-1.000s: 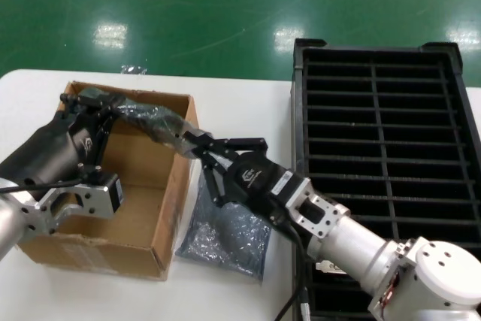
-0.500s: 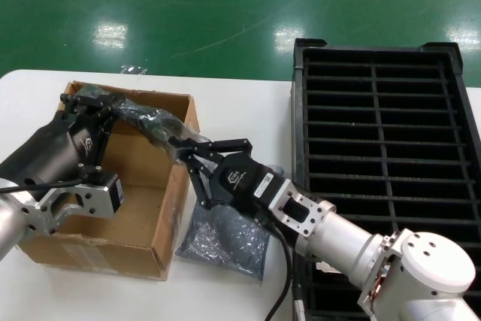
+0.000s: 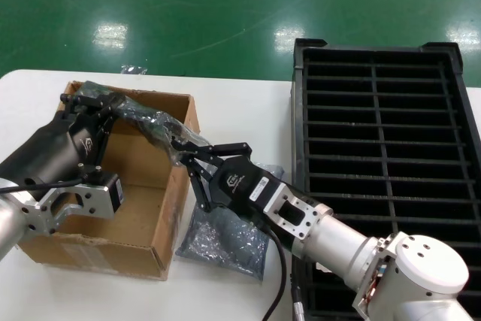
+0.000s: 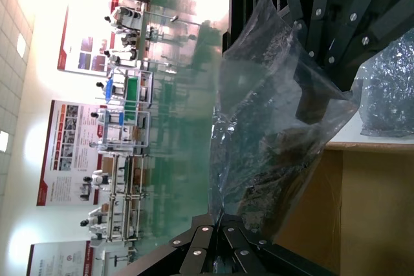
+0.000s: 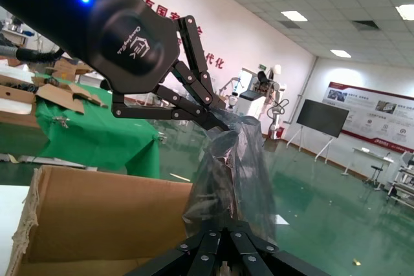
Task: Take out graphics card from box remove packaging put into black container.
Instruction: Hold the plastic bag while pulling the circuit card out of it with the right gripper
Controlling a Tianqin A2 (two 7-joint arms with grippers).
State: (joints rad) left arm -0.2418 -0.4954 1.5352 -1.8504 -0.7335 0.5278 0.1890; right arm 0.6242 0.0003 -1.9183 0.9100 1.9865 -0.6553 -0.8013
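- Packaging bag (image 4: 284, 153): one, translucent, empty, held in the air over the box's back rim, left of frame centre.
- Left gripper (image 3: 94, 101): clamped on the bag's left end.
- Right gripper (image 3: 183, 154): pinching the bag's right end.
- Box (image 3: 161, 223): one, brown cardboard, lower left.
- Other empty bag (image 3: 225, 242): one, lying on the table just beside the box.
- Black container (image 3: 391, 140): one, two slot columns, right.
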